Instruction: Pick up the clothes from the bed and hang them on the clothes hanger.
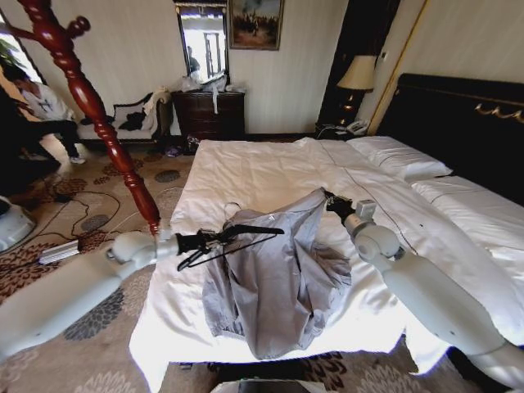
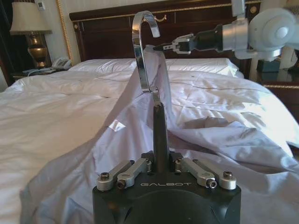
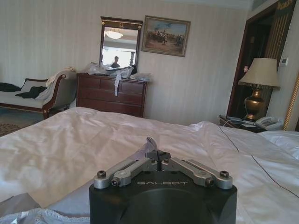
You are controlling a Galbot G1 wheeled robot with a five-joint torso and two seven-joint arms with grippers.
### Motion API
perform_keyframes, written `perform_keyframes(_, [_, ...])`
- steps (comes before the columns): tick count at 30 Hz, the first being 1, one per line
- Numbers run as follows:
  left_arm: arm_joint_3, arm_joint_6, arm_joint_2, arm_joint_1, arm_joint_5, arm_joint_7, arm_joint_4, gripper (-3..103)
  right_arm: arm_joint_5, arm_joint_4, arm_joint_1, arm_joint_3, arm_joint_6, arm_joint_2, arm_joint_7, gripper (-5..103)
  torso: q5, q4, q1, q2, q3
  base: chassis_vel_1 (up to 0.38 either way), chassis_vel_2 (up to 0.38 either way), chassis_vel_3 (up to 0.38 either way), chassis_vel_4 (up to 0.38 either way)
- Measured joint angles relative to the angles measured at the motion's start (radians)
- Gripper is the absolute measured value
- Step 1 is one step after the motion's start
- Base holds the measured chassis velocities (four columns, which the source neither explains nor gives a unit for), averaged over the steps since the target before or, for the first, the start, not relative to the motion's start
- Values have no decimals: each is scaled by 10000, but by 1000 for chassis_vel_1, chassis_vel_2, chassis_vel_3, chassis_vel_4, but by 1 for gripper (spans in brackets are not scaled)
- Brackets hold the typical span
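Left gripper (image 2: 161, 164) jaws closed on thin black triangular hanger (image 1: 233, 237), metal hook (image 2: 142, 46) free in front of fabric. Right gripper (image 1: 334, 204) jaws clamped on raised edge of pale grey-blue wrinkled shirt (image 1: 274, 286), draped over white-duvet bed (image 1: 270, 168) foot.

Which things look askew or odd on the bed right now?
The shirt lies bunched at the bed's foot, one corner pinched up by the right gripper. The left gripper holds the hanger beside it.

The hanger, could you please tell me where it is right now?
In the head view the hanger is held in the left tool over the bed's near left part, against the shirt that the right tool lifts.
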Motion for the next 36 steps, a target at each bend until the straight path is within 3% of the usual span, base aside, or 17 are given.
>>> perform_keyframes(7, [1427,13,-649,-1869,-50,71,984,15,12,43,107,-4,229,-38,-68,0,4,-2,0,0,0,0,0,0,0])
perform_keyframes(13, [2246,11,-1347,-2750,-125,100,1638,15,62,116,97,36,248,-122,-124,0,1,-3,1,-1,0,0,0,0,0])
perform_keyframes(21, [2892,-11,-2054,-3236,-129,124,2218,15,105,176,9,94,242,-168,-157,0,1,0,1,-1,1,0,0,0,0])
perform_keyframes(34, [3712,-132,-3989,-4046,-87,226,3676,15,162,311,-51,-60,168,-139,-193,0,2,-4,1,-1,0,0,0,0,0])
perform_keyframes(36, [3719,-133,-4007,-4056,-83,224,3694,15,165,315,-50,-62,166,-135,-193,0,3,-4,1,-2,0,0,0,0,0])
